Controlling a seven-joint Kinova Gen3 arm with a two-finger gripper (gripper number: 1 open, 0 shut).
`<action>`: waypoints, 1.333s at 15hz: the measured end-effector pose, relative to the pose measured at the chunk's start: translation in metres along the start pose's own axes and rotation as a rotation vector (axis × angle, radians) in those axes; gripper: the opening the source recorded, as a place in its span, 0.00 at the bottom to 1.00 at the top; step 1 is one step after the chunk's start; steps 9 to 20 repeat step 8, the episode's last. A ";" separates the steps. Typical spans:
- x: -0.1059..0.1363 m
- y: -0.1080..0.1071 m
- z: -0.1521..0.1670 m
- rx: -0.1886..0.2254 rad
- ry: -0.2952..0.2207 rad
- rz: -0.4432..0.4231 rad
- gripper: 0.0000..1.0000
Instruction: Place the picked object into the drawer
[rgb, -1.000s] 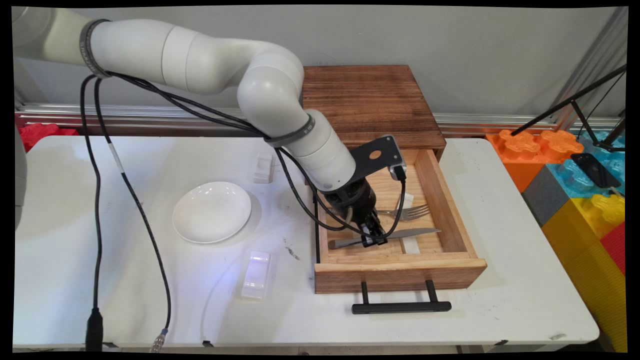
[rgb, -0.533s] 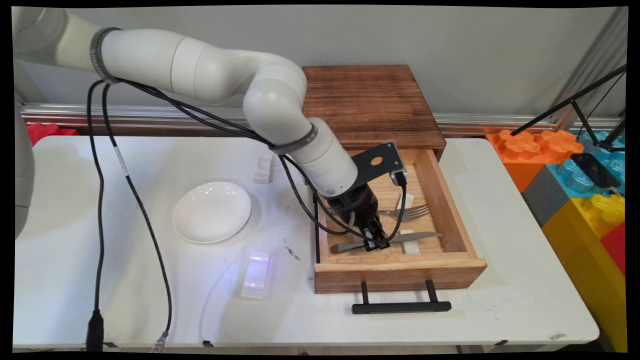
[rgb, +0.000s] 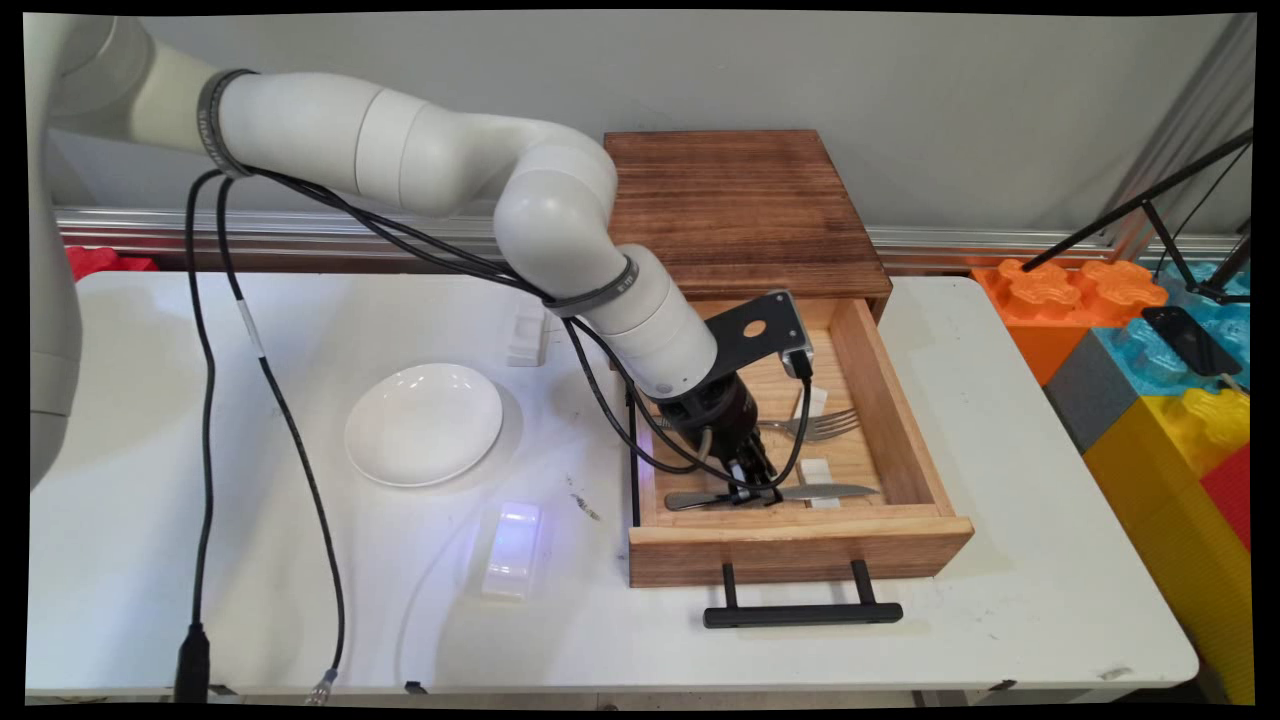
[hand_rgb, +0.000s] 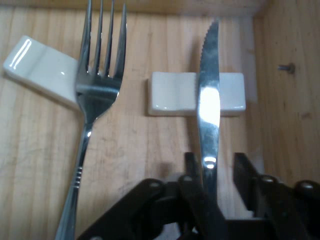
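Two fingers (hand_rgb: 245, 172) of gripper (hand_rgb: 216, 161) straddle knife (hand_rgb: 208, 100) in drawer (rgb: 800, 545) (w/ fork (hand_rgb: 97, 90) beside).

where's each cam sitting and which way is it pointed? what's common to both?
Main view: fixed above the table's near side, looking down across it to the wall; shows the arm and gripper in the open drawer.
Hand view: on the hand, looking along the gripper at the drawer floor; linkage and fingers rise from the bottom edge.
Shared: knife, fork, white rests.

Knife (hand_rgb: 209, 100) between fingers (hand_rgb: 246, 175) — fork (hand_rgb: 95, 95) beside.
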 end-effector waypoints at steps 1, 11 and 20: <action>0.000 -0.001 0.000 0.000 0.002 0.004 1.00; 0.002 -0.005 -0.002 0.009 0.012 0.021 1.00; 0.002 -0.005 -0.002 0.009 0.012 0.021 1.00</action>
